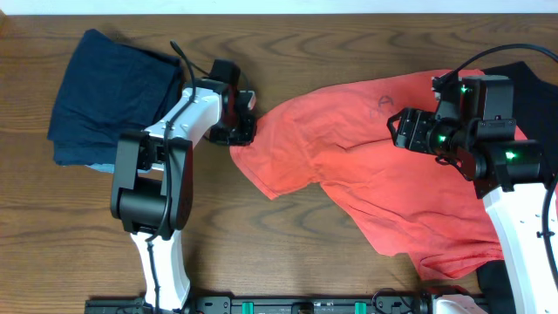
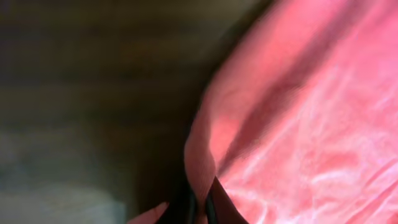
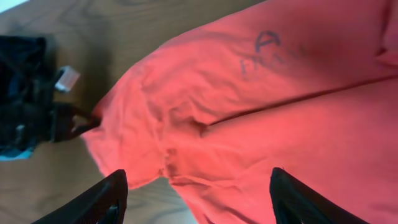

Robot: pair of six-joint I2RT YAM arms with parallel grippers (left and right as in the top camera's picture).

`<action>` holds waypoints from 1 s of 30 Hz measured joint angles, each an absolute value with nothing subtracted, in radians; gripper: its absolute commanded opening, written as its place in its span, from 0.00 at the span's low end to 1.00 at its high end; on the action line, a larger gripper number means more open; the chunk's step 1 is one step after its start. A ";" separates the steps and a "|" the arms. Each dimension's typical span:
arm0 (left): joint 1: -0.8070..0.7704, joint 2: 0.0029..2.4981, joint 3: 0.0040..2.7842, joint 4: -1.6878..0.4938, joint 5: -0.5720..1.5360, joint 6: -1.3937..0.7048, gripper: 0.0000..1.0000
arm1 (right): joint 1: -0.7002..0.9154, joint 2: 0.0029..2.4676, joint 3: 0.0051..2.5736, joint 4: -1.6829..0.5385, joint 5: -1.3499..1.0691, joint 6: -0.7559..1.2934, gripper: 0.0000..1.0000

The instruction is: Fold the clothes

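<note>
On the table, centre-right: coral-red T-shirt (image 1: 366, 174) lying diagonally

Long axis upper-left to lower-right. Faint print: "A" legible, rest not. Left gripper (image 1: 242, 135) pinched tight on the shirt's edge; right gripper (image 1: 399, 131) wide apart, empty, above it.

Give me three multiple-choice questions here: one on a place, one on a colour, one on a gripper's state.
1. Where is the navy garment? A by the left arm; B under the right arm; C hanging off the table.
2. What colour is the T-shirt? A green; B coral-red; C white.
3. The right gripper is: A shut on cloth; B shut, empty; C open.
Answers: 1 A, it lies beside that arm; 2 B, red in every view; 3 C, its fingers stand wide apart.
</note>
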State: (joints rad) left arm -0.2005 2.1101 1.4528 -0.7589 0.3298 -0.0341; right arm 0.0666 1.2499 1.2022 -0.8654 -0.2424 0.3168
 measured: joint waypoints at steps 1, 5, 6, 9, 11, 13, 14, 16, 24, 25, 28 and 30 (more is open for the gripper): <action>-0.191 2.110 1.453 -0.778 0.329 -0.051 0.06 | 0.067 1.250 1.202 -0.865 -0.228 0.317 0.72; -0.072 2.106 1.453 -0.885 0.330 -0.127 0.06 | 0.067 1.250 1.202 -0.865 -0.182 0.316 0.74; -0.033 2.100 1.453 -0.906 0.329 -0.136 0.06 | 0.067 1.250 1.202 -0.865 -0.176 0.315 0.74; 0.087 2.057 1.451 -0.965 0.324 -0.150 0.06 | 0.067 1.250 1.202 -0.865 -0.154 0.305 0.75; 0.159 2.001 1.451 -0.998 0.315 -0.145 0.06 | 0.067 1.253 1.202 -0.865 -0.139 0.302 0.76; 0.194 1.937 1.451 -1.024 0.310 -0.136 0.12 | 0.067 1.262 1.202 -0.864 -0.130 0.299 0.79; 0.202 1.905 1.451 -1.035 0.307 -0.130 0.22 | 0.067 1.267 1.202 -0.863 -0.127 0.297 0.80; 0.202 1.848 1.451 -1.050 0.302 -0.125 0.38 | 0.067 1.286 1.202 -0.857 -0.120 0.294 0.80; 0.130 1.719 1.452 -1.016 0.325 -0.103 0.52 | 0.067 1.382 1.202 -0.835 -0.114 0.291 0.79; 0.112 1.716 1.452 -0.993 0.344 -0.091 0.53 | 0.067 1.386 1.202 -0.837 -0.115 0.291 0.79; 0.039 1.717 1.451 -0.899 0.393 -0.046 0.52 | 0.067 1.387 1.202 -0.839 -0.115 0.288 0.80; -0.025 1.720 1.451 -0.819 0.412 -0.004 0.53 | 0.067 1.377 1.202 -0.848 -0.116 0.283 0.81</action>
